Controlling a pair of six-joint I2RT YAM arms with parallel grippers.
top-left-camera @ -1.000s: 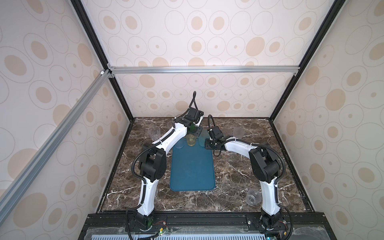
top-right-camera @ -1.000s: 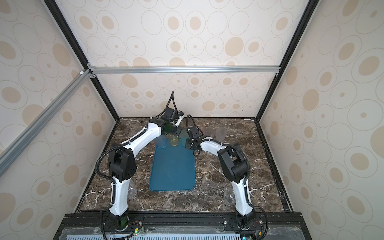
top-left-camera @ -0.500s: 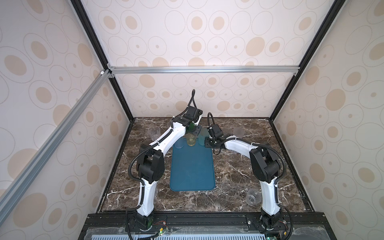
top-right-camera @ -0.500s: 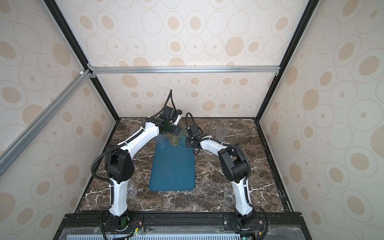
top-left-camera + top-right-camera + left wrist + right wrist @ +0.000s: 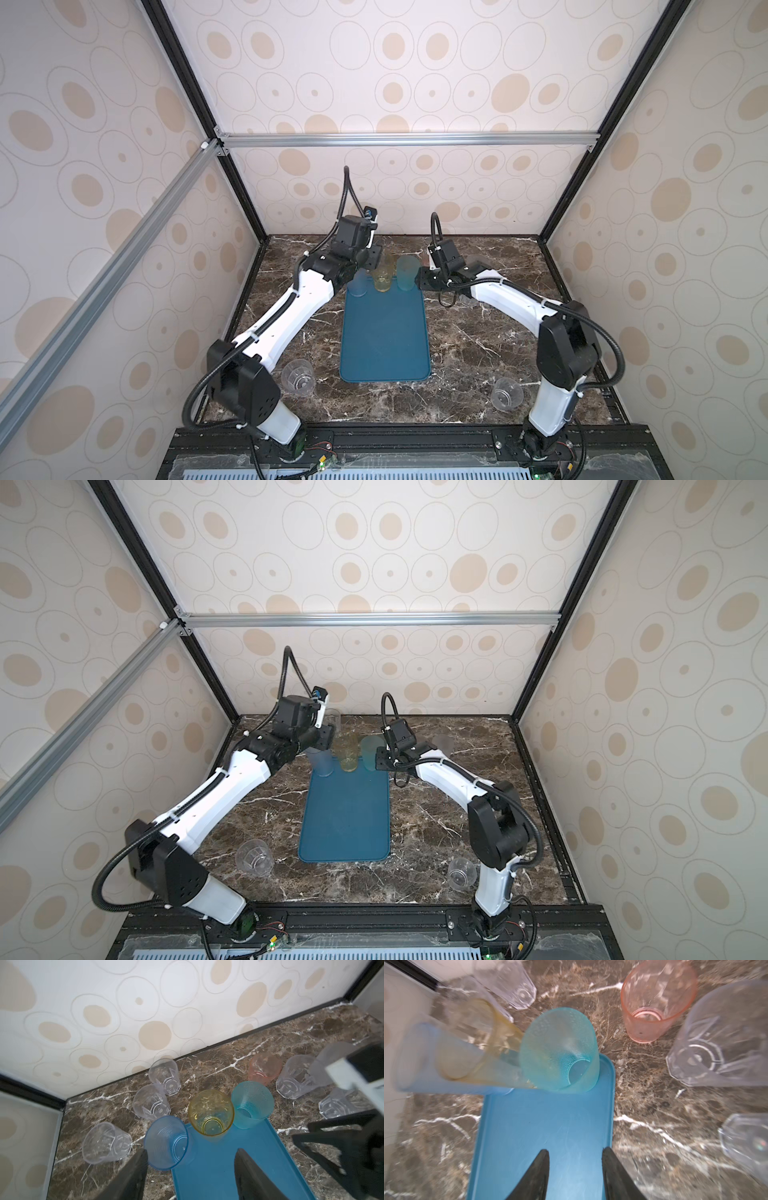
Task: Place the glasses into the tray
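Observation:
The teal-blue tray (image 5: 384, 340) lies mid-table. Three glasses stand upright along its far end: a frosted blue glass (image 5: 166, 1145), a yellow glass (image 5: 211, 1112) and a teal-green glass (image 5: 558, 1049). My left gripper (image 5: 191, 1150) hangs open above that end, the blue glass just beyond one fingertip and nothing between the fingers. My right gripper (image 5: 575, 1150) is open over the tray's bare floor (image 5: 539, 1122), a little short of the teal-green glass. In both top views the two grippers (image 5: 371, 259) (image 5: 420, 283) flank the three glasses (image 5: 347, 754).
On the marble behind the tray stand a pink glass (image 5: 265, 1071) and several clear faceted glasses (image 5: 165, 1076) (image 5: 297, 1076). Two more clear glasses (image 5: 297, 376) (image 5: 506, 394) sit by the arm bases. The back wall is close.
My left gripper has opened wide and let go of the yellow glass, which now stands on the tray. My right gripper has opened slightly.

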